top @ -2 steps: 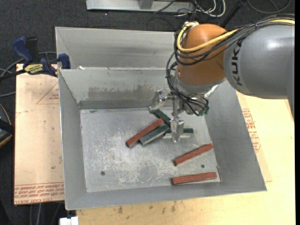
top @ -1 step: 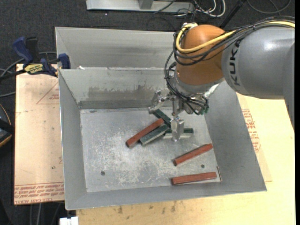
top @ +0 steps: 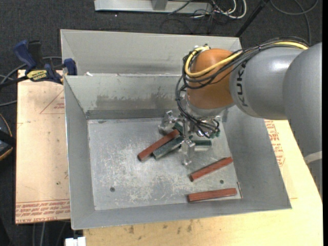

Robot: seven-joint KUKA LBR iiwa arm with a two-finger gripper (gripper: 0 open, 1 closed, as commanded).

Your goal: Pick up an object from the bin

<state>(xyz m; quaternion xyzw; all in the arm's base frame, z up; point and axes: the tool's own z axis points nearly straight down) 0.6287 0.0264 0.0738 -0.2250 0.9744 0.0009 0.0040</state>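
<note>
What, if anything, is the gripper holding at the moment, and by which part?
It cannot be told: the gripper sits low over the overlapping brown stick and dark stick mid-bin.

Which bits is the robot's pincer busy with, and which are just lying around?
In the job:
- pincer, down in the middle
- long red-brown bar, one end right below it
- dark green bar, lying against that one

Just lying about:
- slanted red-brown bar, lower right
- level red-brown bar, nearest the front
</note>
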